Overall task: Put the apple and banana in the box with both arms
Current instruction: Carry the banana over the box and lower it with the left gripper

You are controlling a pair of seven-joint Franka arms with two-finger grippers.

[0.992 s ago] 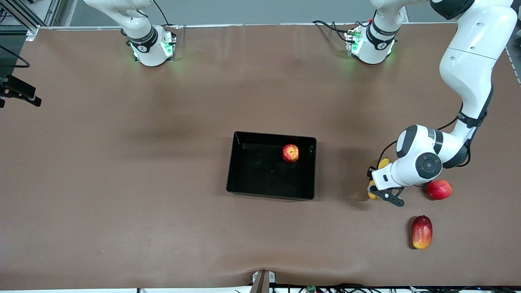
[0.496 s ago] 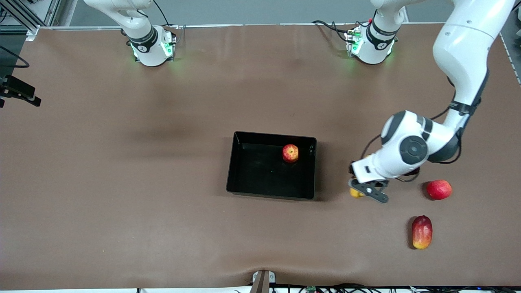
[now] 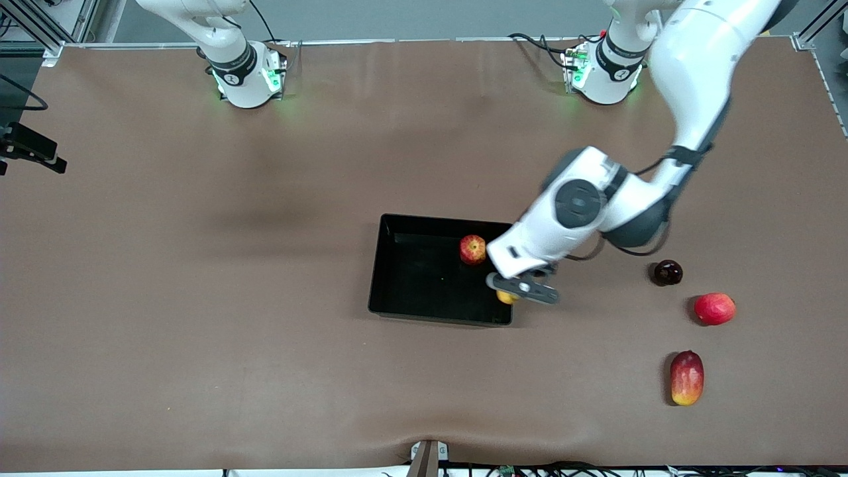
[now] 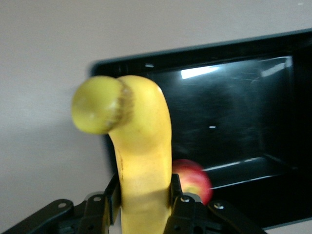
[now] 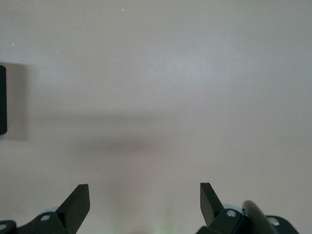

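The black box (image 3: 424, 281) sits mid-table with the apple (image 3: 472, 249) inside, near its wall at the left arm's end. My left gripper (image 3: 513, 291) is shut on the banana (image 3: 506, 297) and holds it over the box's corner at the left arm's end. In the left wrist view the banana (image 4: 141, 146) stands up between the fingers (image 4: 176, 187), over the box's rim (image 4: 146, 62), with the apple (image 4: 192, 178) beside it. My right gripper (image 5: 145, 195) is open and empty over bare table; the box's edge (image 5: 2, 100) shows in its view. The right gripper is at the left edge of the front view.
Toward the left arm's end lie a dark round fruit (image 3: 667, 272), a plain red fruit (image 3: 714, 309) and, nearest the camera, a red-yellow mango (image 3: 686, 377). A small mount (image 3: 427, 457) sits at the table's near edge.
My left arm has carried the banana from beside the plain red fruit to over the box's corner. The dark fruit, hidden under the arm before, now shows. The apple has not moved.
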